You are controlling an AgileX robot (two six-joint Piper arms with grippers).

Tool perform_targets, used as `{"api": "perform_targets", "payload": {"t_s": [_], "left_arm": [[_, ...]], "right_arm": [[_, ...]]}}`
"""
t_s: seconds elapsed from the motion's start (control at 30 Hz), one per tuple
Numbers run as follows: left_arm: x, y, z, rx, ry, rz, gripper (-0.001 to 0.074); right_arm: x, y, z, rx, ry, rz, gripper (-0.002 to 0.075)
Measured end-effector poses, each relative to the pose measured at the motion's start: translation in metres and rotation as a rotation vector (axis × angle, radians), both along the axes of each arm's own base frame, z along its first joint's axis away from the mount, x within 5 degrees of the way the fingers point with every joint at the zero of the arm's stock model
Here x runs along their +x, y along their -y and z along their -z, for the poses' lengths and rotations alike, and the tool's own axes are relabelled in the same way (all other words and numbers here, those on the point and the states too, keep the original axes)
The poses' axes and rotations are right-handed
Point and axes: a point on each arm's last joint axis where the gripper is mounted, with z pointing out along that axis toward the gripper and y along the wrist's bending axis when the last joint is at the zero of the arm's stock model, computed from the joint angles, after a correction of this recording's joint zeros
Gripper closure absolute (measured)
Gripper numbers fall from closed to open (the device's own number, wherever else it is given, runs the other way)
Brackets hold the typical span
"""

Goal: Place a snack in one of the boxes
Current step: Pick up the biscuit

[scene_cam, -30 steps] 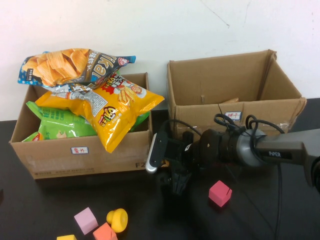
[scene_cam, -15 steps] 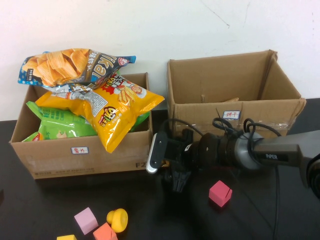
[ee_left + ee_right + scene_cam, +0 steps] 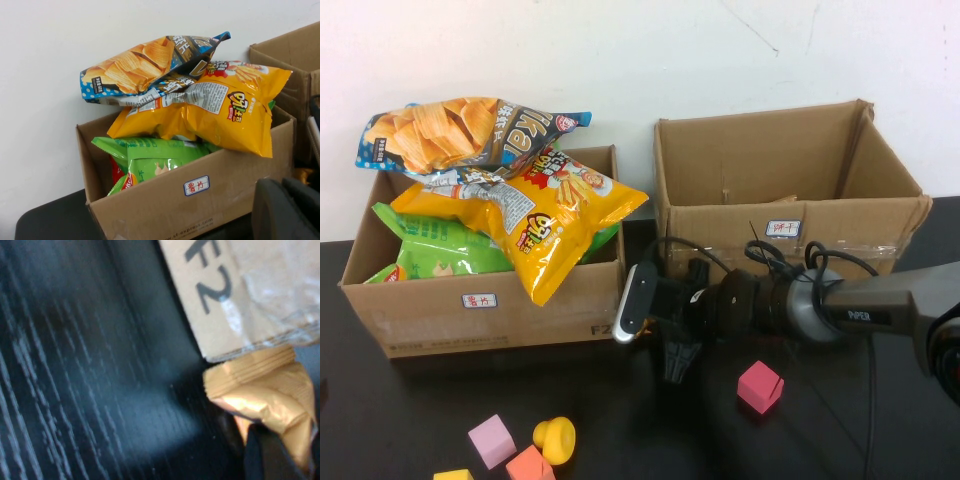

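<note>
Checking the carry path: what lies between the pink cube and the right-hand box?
In the high view, the right arm's wrist and cables cross that stretch between the pink cube and the right box; the right hand points down nearby. Otherwise bare table.

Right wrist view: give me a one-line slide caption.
Right pincer beside a gold snack packet at the left box's corner.

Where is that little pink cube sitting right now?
In the high view, the pink cube sits on the black table, right of centre, just to the right of the right claw and before the right box.
</note>
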Motion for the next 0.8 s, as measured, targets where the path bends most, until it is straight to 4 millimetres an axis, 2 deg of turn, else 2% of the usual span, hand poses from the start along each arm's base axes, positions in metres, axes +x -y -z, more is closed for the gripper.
{"api": "perform_targets", "payload": {"t_s": [0.1,0.3,0.43,0.63,0.8], "left_arm": [[0.0,0.0,0.0,0.0,0.0,0.0,0.0737],[0.0,0.0,0.0,0.0,0.003,-0.002,0.0737],[0.0,-0.001,-0.001,-0.002,0.014,-0.01,0.0737],[0.0,-0.001,-0.001,-0.002,0.014,-0.01,0.0737],[0.0,-0.001,-0.001,-0.002,0.014,-0.01,0.0737]], "right_arm": [[0.0,-0.001,-0.003,0.022,-0.019,0.019,0.0664],[-0.008,-0.004,-0.018,0.061,-0.108,-0.006,0.0676],[-0.015,-0.006,-0.03,0.12,-0.227,0.004,0.0678],[-0.03,-0.008,-0.029,0.144,-0.413,-0.006,0.0686],[-0.035,-0.006,-0.035,0.118,-0.456,0.0,0.069]]}}
